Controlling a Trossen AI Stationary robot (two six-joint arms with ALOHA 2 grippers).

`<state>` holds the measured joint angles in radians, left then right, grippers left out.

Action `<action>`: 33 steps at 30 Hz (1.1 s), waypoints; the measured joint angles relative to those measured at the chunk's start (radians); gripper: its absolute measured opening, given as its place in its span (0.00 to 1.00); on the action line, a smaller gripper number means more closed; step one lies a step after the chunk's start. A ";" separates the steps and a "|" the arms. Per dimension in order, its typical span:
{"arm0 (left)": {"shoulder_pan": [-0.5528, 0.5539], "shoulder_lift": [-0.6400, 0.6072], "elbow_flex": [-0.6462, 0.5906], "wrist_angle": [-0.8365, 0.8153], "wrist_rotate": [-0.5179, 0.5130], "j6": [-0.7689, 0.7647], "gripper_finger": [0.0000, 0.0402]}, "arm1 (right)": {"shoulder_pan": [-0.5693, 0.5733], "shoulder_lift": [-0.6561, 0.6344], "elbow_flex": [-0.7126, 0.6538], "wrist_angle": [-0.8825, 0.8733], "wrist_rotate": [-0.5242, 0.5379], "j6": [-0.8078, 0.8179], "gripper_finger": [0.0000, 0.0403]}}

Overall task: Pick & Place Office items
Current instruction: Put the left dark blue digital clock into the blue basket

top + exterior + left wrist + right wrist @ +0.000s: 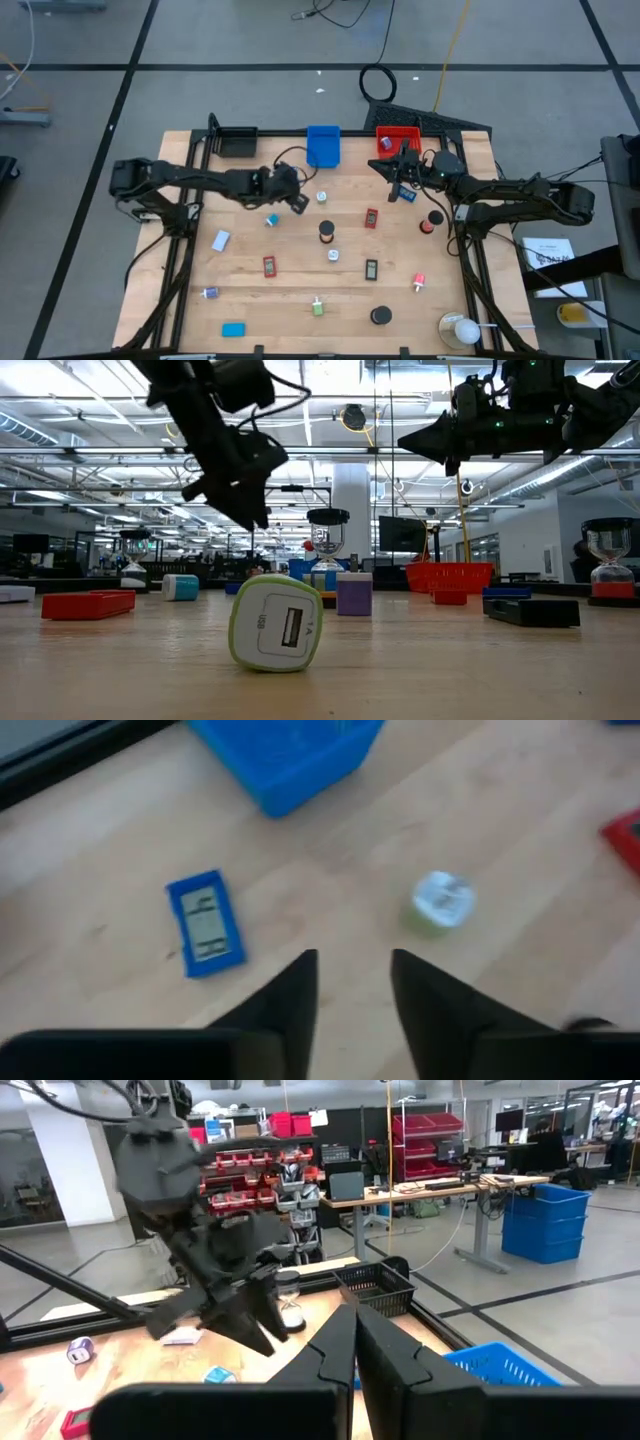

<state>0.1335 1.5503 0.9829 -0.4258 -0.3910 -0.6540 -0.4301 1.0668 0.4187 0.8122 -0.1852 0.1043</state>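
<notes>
Small office items lie scattered on the wooden table [300, 285]: red blocks [371, 218], a black roll [327, 231], blue pieces [272, 220] and a white-and-green disc [322, 197]. My left gripper [298, 200] hovers above the table's middle, slanting down, open and empty. In its wrist view the fingers [300, 982] stand short of the disc [442, 902], with a blue block [205, 923] to one side. My right gripper [388, 168] waits raised by the red bin [397, 140], shut [352, 1320] on nothing.
A black bin [236, 142], a blue bin [323, 145] and the red bin stand along the far edge. A roundish white object in a clear holder [460, 330] sits at the near right corner. A green-and-white piece [276, 625] lies close to the low camera.
</notes>
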 joint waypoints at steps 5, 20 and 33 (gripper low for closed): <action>0.103 0.070 0.046 -0.073 0.075 -0.013 0.58 | 0.000 0.000 0.000 -0.001 0.000 0.000 0.02; 0.263 0.250 0.043 0.030 0.166 0.035 0.70 | 0.000 0.000 0.000 -0.001 0.000 0.000 0.02; 0.242 0.298 0.045 0.010 0.127 0.020 0.40 | 0.000 0.000 0.000 -0.001 0.000 0.000 0.02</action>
<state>0.3760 1.8481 1.0275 -0.4159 -0.2642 -0.6343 -0.4300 1.0668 0.4187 0.8108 -0.1852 0.1043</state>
